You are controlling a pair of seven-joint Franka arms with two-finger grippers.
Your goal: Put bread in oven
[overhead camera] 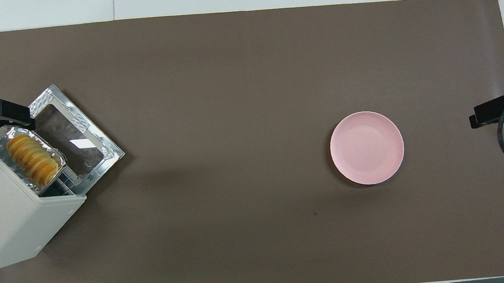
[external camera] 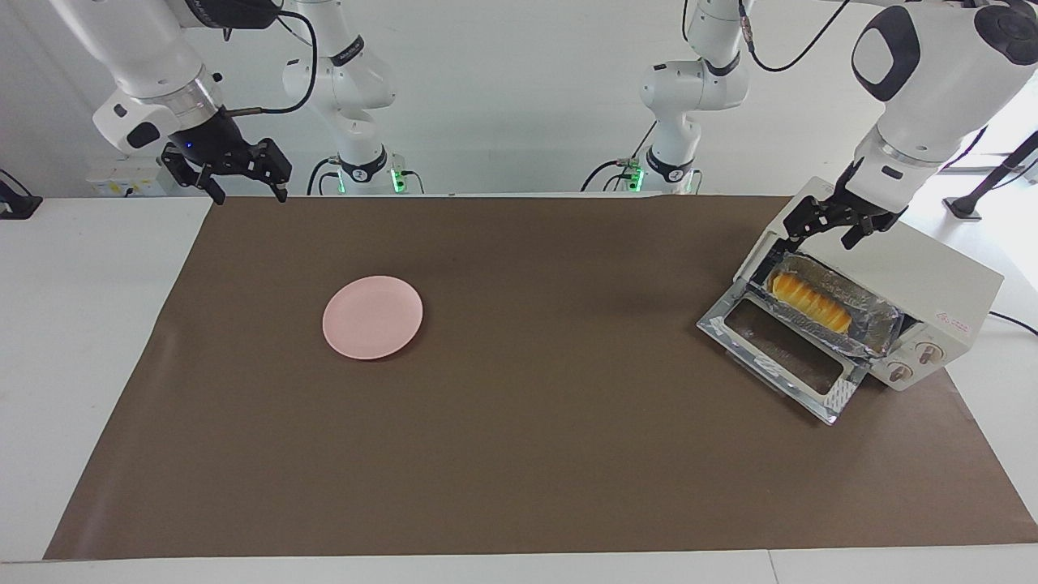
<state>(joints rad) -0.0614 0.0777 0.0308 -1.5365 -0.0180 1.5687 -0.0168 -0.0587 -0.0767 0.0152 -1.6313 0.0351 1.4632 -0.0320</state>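
Toaster oven (external camera: 908,284), frame right, door down. Foil tray (external camera: 880,320) with bread (external camera: 811,302) sits in oven mouth, partly out.

Left gripper (external camera: 831,229) open above oven top, empty; low sweep risks snagging tray.

Right gripper (external camera: 243,180) open, waits upper left.

Risk: door closing onto protruding tray.

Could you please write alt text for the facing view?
The bread sits in a foil tray inside the open oven, the open left gripper above it. The open right gripper waits; a pink plate lies mid-table.

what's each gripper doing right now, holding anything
left gripper: open, empty, over the oven top, above the bread.
right gripper: open, empty, waiting at the right arm's end of the table.
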